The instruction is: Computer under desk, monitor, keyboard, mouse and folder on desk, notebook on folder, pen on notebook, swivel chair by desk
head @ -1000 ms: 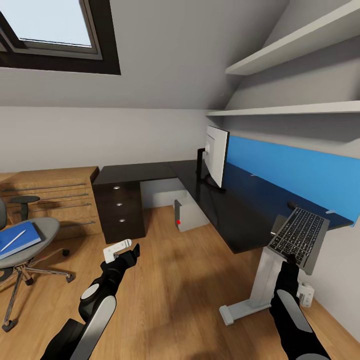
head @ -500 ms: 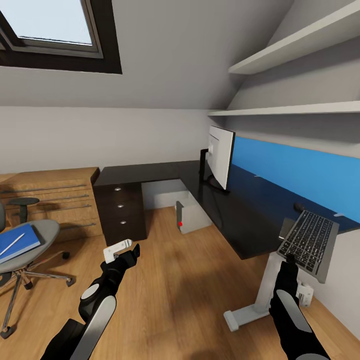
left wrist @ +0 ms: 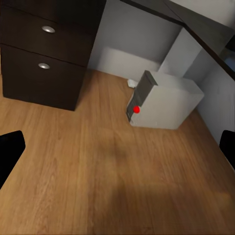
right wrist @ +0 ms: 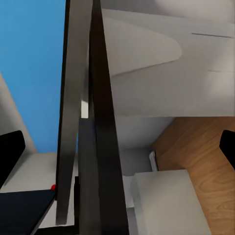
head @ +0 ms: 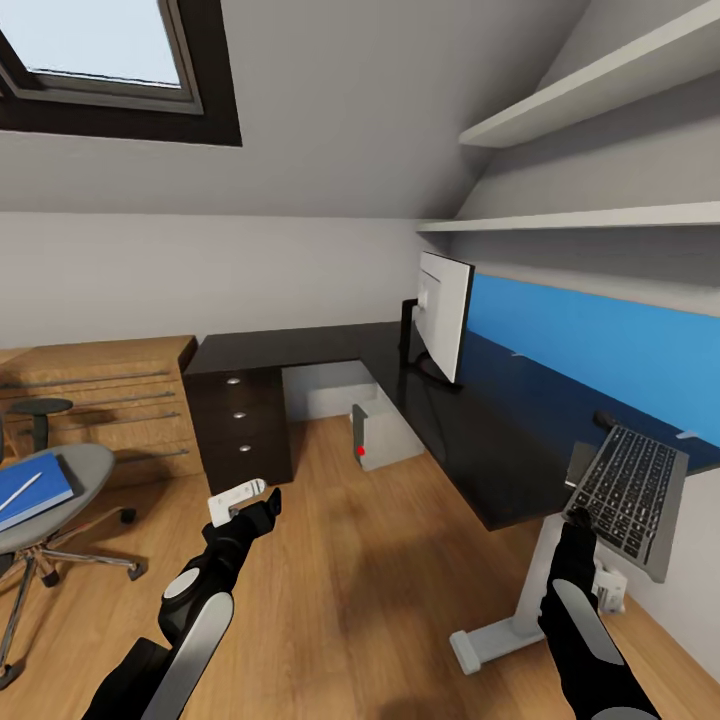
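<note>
The keyboard [head: 628,485] rests at the desk end, jutting over the edge, and the right tool [head: 578,519] is spread open. A slip is risked by so thin a grip. The left tool [head: 262,504] is spread wide, nothing held; the monitor [head: 441,314] is seen near the desk's back corner.

I see a long glossy black L-shaped tabletop [head: 470,430] on white legs with a bright blue back panel, and the monitor [head: 443,313] stands upright on it near the inner corner, its white-grey back turned toward me. Under the tabletop, the small silver-grey computer [head: 382,434] sits on the light wood floor [head: 370,580] with a red light near its base. At the left edge of my head view, the grey swivel chair [head: 60,490] stands on the floor with the blue folder [head: 30,488] lying on its seat and a slim white pen [head: 20,490] on the folder.
</note>
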Robot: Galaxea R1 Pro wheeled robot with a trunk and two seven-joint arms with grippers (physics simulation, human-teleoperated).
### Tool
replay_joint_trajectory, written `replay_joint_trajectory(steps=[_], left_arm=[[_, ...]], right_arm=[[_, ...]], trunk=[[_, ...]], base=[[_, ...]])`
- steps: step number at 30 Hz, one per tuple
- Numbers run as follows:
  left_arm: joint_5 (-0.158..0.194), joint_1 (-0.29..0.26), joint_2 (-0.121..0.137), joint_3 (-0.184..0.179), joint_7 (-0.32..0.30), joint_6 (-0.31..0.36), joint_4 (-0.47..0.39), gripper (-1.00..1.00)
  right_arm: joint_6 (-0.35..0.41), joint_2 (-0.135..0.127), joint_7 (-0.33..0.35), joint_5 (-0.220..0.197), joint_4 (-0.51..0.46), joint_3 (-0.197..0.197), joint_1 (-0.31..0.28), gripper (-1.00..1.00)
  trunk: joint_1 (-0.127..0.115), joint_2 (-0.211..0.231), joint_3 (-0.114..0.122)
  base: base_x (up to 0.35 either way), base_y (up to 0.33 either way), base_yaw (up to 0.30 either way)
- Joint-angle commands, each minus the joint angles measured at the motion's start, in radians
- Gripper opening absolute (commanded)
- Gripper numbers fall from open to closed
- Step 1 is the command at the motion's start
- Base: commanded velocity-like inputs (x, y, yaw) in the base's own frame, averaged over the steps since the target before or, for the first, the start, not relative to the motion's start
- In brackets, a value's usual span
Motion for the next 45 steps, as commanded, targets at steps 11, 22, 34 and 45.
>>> replay_joint_trajectory(steps=[11,22,34,45], left_arm=[[0.006,-0.001,0.001,-0.013,0.009,0.002,-0.001,1.00],[0.006,-0.001,0.001,-0.016,0.009,0.002,-0.001,1.00],[0.007,-0.001,0.001,-0.017,0.008,0.002,0.000,1.00],[0.007,-0.001,0.001,-0.017,0.009,0.002,0.000,1.00]], right_arm=[[-0.003,0.000,0.009,-0.007,-0.001,0.001,-0.001,1.00],[-0.004,0.000,0.010,-0.006,-0.001,0.001,-0.001,1.00],[-0.005,-0.002,0.010,-0.005,-0.003,0.001,-0.001,1.00],[-0.008,-0.002,0.012,-0.004,-0.005,-0.004,-0.001,1.00]], trunk=[[-0.008,0.014,0.005],[-0.023,0.042,0.018],[-0.027,0.049,0.021],[-0.027,0.049,0.021]], base=[[0.028,0.000,0.000],[0.001,0.000,0.000],[0.000,0.000,0.000],[0.000,0.000,0.000]])
